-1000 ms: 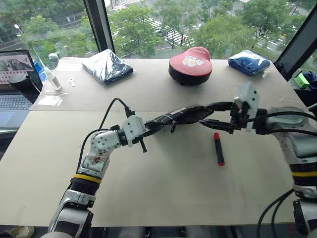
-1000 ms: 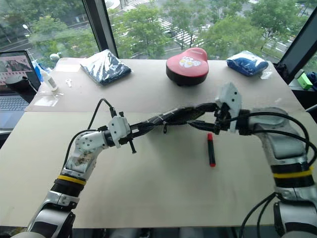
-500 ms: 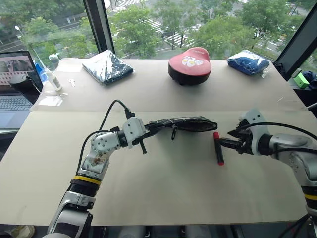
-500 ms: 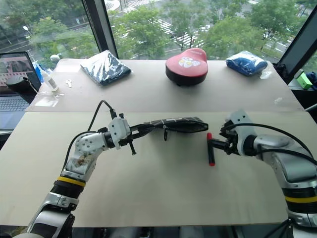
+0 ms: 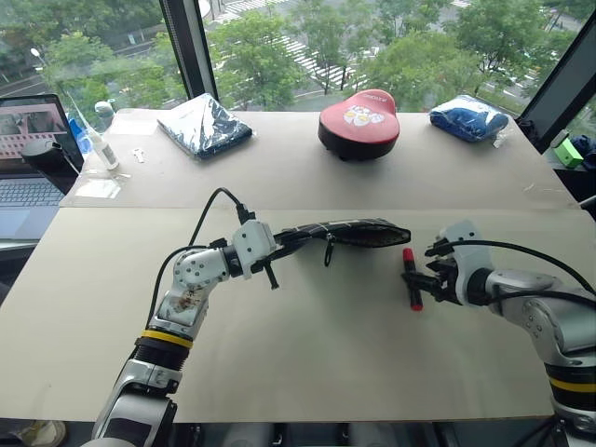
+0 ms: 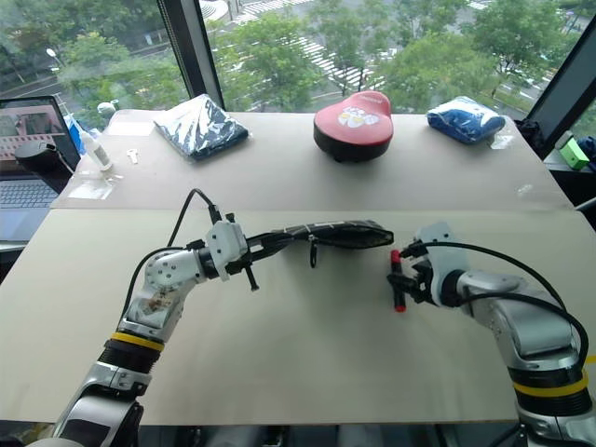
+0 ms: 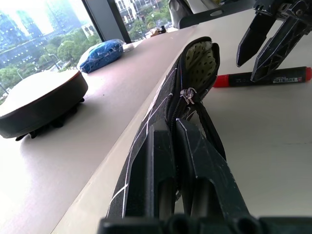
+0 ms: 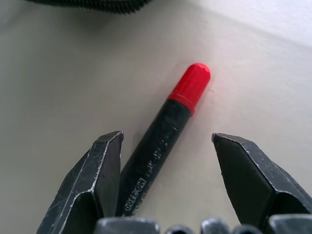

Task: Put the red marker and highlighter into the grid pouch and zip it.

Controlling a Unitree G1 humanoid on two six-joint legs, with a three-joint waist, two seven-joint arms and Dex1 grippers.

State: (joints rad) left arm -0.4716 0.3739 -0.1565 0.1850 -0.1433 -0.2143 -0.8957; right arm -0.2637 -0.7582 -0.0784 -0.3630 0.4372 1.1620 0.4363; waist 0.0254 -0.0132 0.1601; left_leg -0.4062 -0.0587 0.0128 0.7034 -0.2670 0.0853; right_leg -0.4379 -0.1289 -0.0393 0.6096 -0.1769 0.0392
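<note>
We see bright, even daylight from the windows behind the table; soft shadows, no glare. Wrist views blur close up, esp. nearest fingers.

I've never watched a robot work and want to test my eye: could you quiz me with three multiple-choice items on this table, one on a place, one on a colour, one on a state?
1. Where is the red marker?
A. inside the pouch
B. flat on the table
C. on the laptop

2. What colour is the marker's cap?
A. red
B. green
C. white

3. How does the right pincer stand?
A. shut on the marker
B. open astride the marker
C. gripping the pouch

Answers: 1 B, it lies on the table beside the grid pouch; 2 A, the wrist view shows a red cap; 3 B, its fingers are spread either side.
</note>
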